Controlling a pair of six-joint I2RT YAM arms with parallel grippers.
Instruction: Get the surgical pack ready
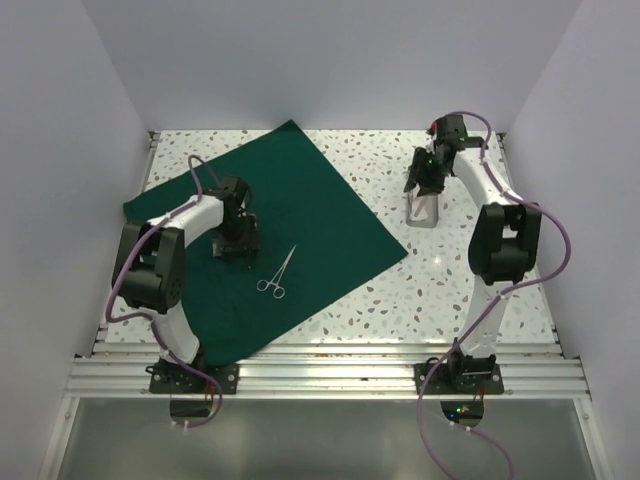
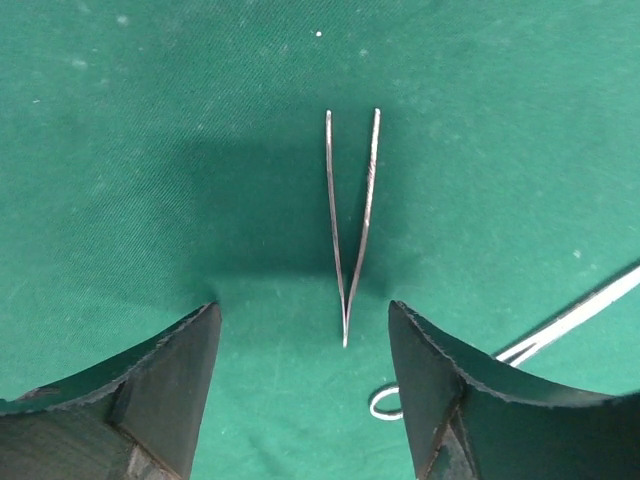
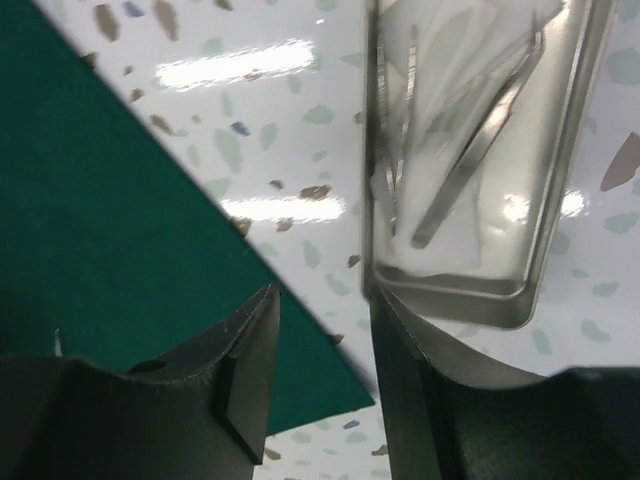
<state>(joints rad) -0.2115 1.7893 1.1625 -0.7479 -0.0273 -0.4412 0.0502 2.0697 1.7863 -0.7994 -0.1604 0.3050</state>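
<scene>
Left claw [image 2: 303, 312] wide, empty, above green cloth [image 2: 120, 150]. Tweezers [image 2: 347, 320] lie just ahead, centred on gap, long axis pointing away, joined end nearest. Right claw [image 3: 322, 300] narrow, empty, over tray [image 3: 450, 297] rim, well apart.

**White shells, black joints, mauve cables**

We see two arms of one build. The left arm [image 1: 195, 213] and the right arm [image 1: 478, 178] have smooth white shells between bulky black joint housings. Each stands on a black base plate [image 1: 190, 378] on a ribbed aluminium rail [image 1: 330, 375]. A mauve cable [image 1: 563, 245] loops along each arm. In the wrist views, the jaws are dark matte wedges with scuffed, paler edges.
</scene>
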